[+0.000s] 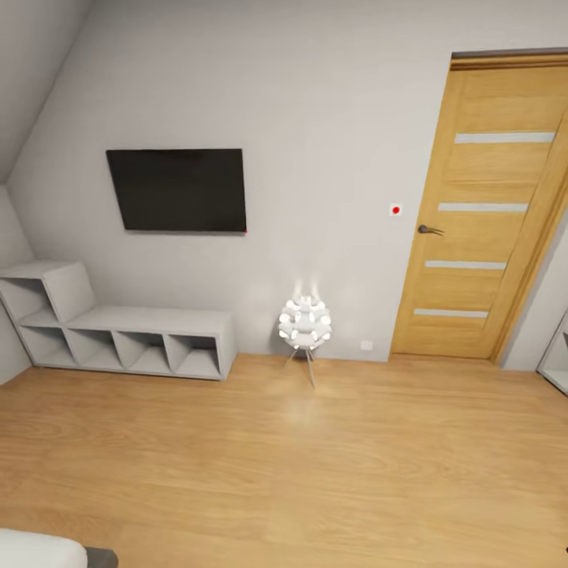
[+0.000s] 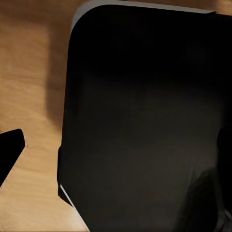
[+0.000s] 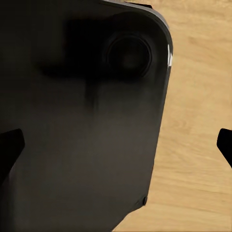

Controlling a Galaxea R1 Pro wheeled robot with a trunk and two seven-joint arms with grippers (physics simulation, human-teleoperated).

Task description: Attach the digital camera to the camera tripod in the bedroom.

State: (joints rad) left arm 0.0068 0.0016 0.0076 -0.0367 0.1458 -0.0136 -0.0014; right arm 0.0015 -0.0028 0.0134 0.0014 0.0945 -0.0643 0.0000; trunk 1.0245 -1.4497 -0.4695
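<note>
Both pincers hang low beside the robot's own dark body, pointing at the wood floor (image 1: 315,473). On the left pincer (image 2: 116,145) one black fingertip (image 2: 10,150) juts in at the picture's edge and the other is lost against the dark shell (image 2: 145,121), so I cannot tell whether it stands apart or together. The right pincer (image 3: 118,145) shows a tip at each edge of its view, well apart, with nothing between them but the dark shell (image 3: 82,121) and floor: it is spread and empty.

Ahead, well beyond either pincer, the grey wall (image 1: 315,118) carries a black television (image 1: 177,190). To its right stands a wooden door (image 1: 481,213), shut as far as I can judge. Below the television, to the left, sits a low grey cubby shelf (image 1: 118,335), and a white cluster floor lamp (image 1: 304,323) glows on thin legs between shelf and door. A small red-dotted wall switch (image 1: 395,210) sits near the door handle.

Neither the digital camera nor the camera tripod is anywhere before me; from here I cannot say where they lie. The step in hand looks like finding them. To do it well I would keep both arms tucked, turn the base slowly so the head sweeps the room, steer wide of the lamp and shelf, and only raise a pincer once the camera is close.
</note>
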